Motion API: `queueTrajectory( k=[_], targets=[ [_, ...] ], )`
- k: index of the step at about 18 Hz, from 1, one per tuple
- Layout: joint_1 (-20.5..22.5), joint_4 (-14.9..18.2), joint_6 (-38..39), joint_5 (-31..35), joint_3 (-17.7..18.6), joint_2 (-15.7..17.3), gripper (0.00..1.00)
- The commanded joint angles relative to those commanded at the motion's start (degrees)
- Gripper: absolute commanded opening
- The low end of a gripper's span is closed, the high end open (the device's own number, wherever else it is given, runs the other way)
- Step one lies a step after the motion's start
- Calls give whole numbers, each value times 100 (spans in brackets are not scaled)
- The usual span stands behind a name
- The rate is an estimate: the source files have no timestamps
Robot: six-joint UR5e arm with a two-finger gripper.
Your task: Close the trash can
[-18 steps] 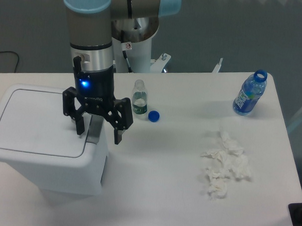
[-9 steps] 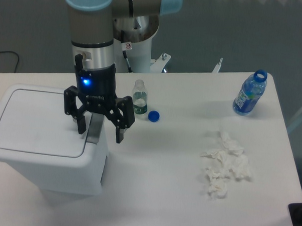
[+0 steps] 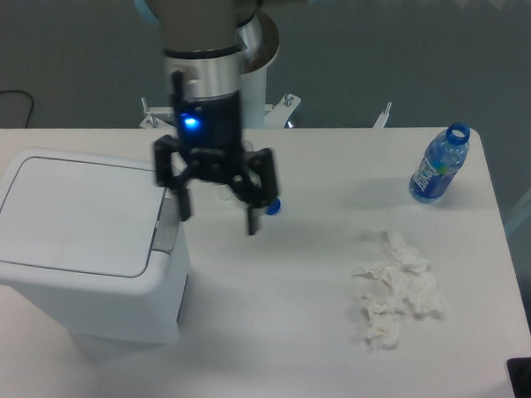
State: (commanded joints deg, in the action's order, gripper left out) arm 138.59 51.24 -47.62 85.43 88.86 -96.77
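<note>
A: Where is the trash can found, and how is its lid seen?

B: It is set at the left end of the counter. The lid is seen lying flat on the rim, with the grey latch tab on the right edge. By the look of it, the can is judged to be closed.

A: What has been changed in the last second?

B: The pincer has been moved off the can. A second ago it was held over the lid's right edge; now it is hung to the right of the can, above bare counter, and a little higher. The lid has not been shifted since.

A: And the pincer's state?

B: Its fingers are spread wide, and nothing is held between them.

A: What else is noted?

B: A blue cap is partly hidden behind one finger. Crumpled tissues are left toward the right, and a blue bottle is stood at the far right corner.

A: What is meant for the task?

B: The withdrawal suggests the closing is finished.
</note>
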Motion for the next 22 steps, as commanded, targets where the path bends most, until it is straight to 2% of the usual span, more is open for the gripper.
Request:
queueTrajectory(
  k=[4,8,13,18,22],
  targets=[
    [563,53,-598,52,35,-70,100],
    [1099,88,-2020,272,88,-132,100],
    [1732,88,-3208,229,79,-141,100],
    [2400,158,-3718,-228,237,-97,100],
    [2656,211,-4246,-246,369,0,100]
  ],
)
